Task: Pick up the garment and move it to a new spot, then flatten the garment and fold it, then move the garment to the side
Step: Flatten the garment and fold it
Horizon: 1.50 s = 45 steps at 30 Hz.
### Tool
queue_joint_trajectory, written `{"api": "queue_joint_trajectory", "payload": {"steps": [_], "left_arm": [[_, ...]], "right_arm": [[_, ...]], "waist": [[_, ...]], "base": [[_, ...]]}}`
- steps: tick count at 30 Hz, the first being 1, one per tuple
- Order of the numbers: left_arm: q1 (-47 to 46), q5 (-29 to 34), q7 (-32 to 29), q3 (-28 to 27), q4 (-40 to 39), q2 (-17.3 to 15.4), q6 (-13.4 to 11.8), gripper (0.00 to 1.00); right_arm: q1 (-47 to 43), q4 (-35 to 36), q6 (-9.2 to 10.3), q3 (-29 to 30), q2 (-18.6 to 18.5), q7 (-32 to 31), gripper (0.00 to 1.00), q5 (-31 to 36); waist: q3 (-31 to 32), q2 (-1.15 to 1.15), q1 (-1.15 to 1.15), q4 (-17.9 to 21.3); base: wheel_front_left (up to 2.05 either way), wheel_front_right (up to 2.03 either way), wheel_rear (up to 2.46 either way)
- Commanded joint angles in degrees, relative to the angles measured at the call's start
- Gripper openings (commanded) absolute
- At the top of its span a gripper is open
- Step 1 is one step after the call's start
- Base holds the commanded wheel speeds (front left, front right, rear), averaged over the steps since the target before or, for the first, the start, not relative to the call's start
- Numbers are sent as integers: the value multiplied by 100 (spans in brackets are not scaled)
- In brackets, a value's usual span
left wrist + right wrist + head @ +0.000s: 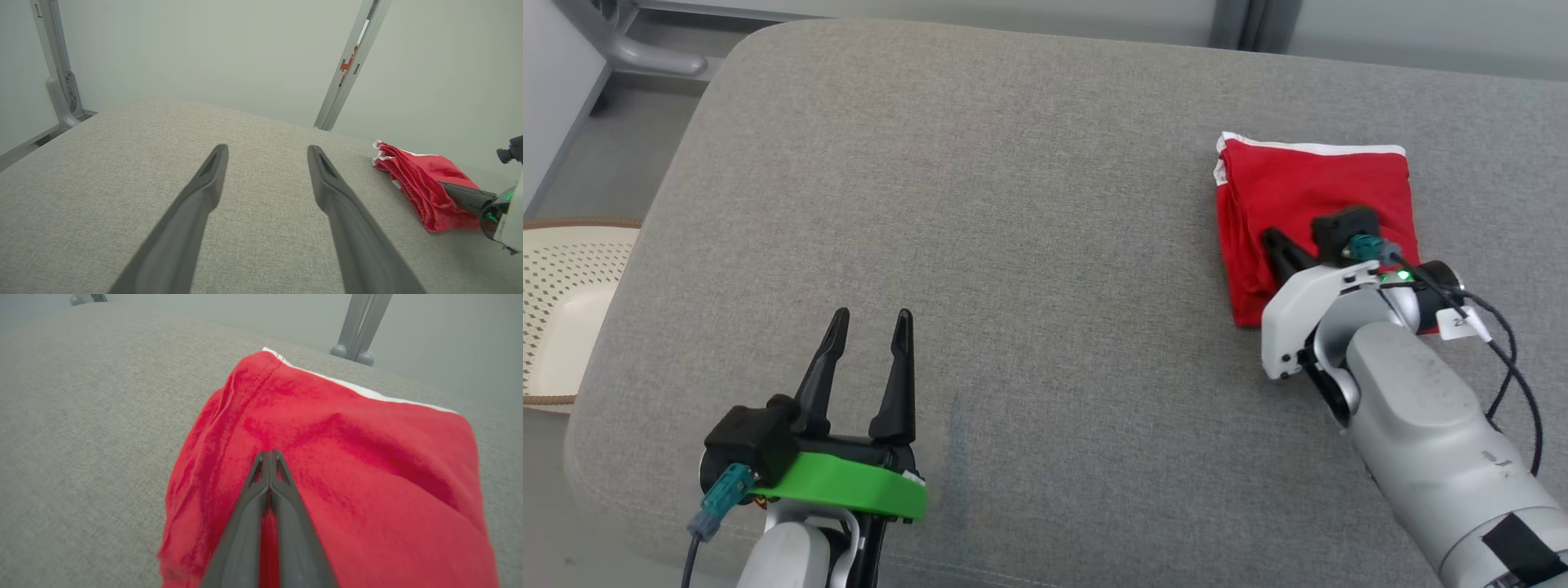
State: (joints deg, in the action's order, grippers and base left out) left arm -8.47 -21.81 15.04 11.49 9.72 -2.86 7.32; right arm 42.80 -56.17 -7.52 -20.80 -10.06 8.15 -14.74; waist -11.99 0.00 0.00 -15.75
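Jaws of the right gripper (269, 454) press together on the red garment (367, 457); left gripper (872, 313) stands spread, empty.

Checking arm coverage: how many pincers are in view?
2. The left pincer, open, hangs over the grey fabric cushion at lower left; the right pincer, shut, rests its tips on the folded red garment.

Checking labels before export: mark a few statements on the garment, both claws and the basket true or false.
1. The red garment lies folded on the grey cushion. True.
2. The left claw is shut. False: it is open, over bare cushion.
3. The right claw is shut, over the garment. True.
4. The garment sits in the basket. False: the basket stands off the cushion on the robot's left, and the garment lies on the cushion's right part.
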Motion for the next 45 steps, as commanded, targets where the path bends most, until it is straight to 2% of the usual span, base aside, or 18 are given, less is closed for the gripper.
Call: {"api": "queue_joint_trajectory", "payload": {"steps": [1,11,15,17,18,19,20,25,30,37,45], "left_arm": [[-94,-46,15,13,10,-11,25,100],[37,29,15,-86,57,-11,25,100],[98,69,15,-131,77,-13,25,100],[157,97,15,-184,91,-13,25,100],[185,116,14,-222,97,-14,25,100],[214,128,15,-266,98,-20,25,100],[252,140,15,-323,99,-29,25,100],[414,186,15,-512,88,-75,25,100],[565,238,15,-707,52,-105,25,100],[733,248,15,-889,48,-144,25,100],[902,276,15,-1016,47,-140,25,100]], "right_arm": [[-16,-77,8,-120,94,-24,0,42],[-428,-67,8,-1160,442,-268,0,-332],[-689,453,7,-1715,489,-500,0,-867],[-785,883,10,-1863,325,-443,0,-1160],[-877,1142,10,-1913,241,-395,13,-1318],[-943,1344,10,-1922,170,-329,38,-1405],[-1013,1576,9,-1903,82,-260,100,-1490],[-1432,2343,9,-1320,-207,60,100,-1531],[-2052,3061,8,-366,-325,203,100,-1113],[-2838,3906,6,1119,-104,160,100,-355],[-3328,4339,6,1742,17,-48,100,161]], "waist": [[-48,0,0,-86],[184,0,0,98],[332,0,0,265],[425,0,0,372],[477,0,0,434],[525,0,0,495],[577,0,0,569],[792,0,0,887],[908,0,0,1194],[986,0,0,1542],[1118,0,0,1697]], "base": [[0,0,0],[0,0,0],[0,0,0],[0,0,0],[0,0,0],[0,0,0],[0,0,0],[0,0,0],[0,0,0],[0,0,0],[0,0,0]]}}
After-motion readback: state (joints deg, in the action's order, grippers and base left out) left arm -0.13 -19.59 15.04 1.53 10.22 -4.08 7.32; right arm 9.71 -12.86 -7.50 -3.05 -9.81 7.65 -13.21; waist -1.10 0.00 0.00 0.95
